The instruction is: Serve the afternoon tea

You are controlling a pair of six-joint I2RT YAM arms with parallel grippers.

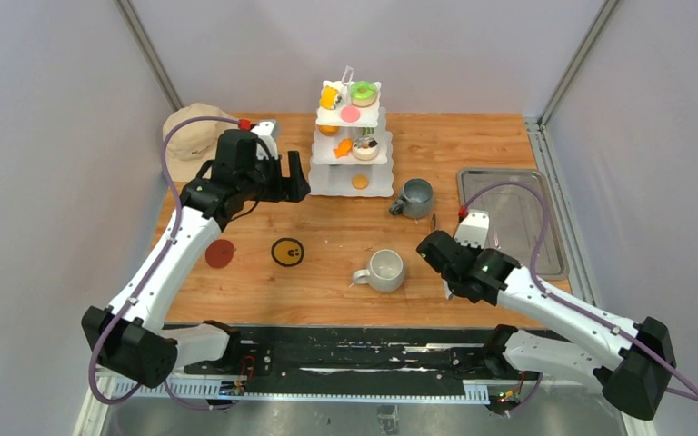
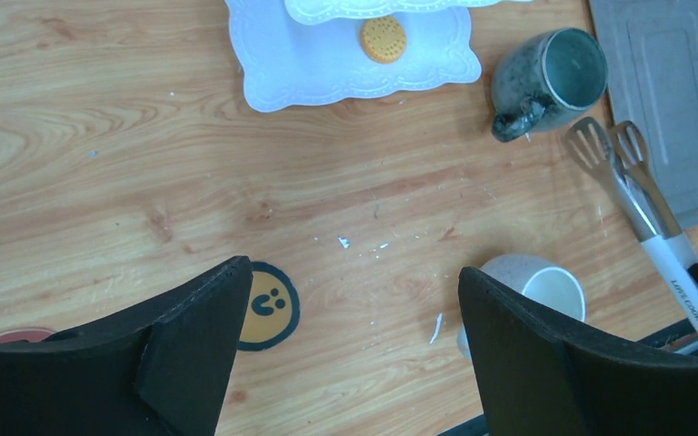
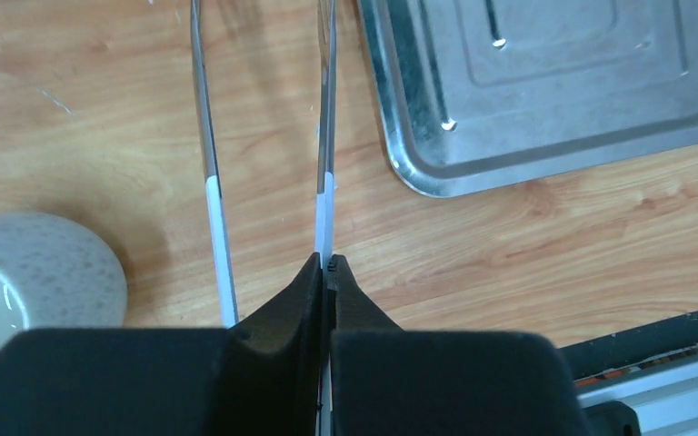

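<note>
The white three-tier stand (image 1: 354,154) at the back of the table carries small toy pastries: green-pink donut (image 1: 363,93), yellow piece (image 1: 330,97), pink disc (image 1: 350,113), and a round biscuit (image 2: 383,39) on its base (image 2: 309,68). A dark grey mug (image 1: 413,197) (image 2: 550,77) stands right of the stand. A light grey mug (image 1: 384,270) (image 2: 536,282) (image 3: 27,263) sits nearer. My left gripper (image 1: 295,177) (image 2: 354,300) hovers open and empty left of the stand. My right gripper (image 1: 441,250) (image 3: 327,265) is shut on one arm of metal tongs (image 3: 325,136) (image 2: 627,182).
A steel tray (image 1: 509,218) (image 3: 545,82) lies at the right. A beige hat (image 1: 191,136) sits at the back left. A yellow smiley coaster (image 1: 287,252) (image 2: 268,304) and a red coaster (image 1: 220,253) lie on the wooden table.
</note>
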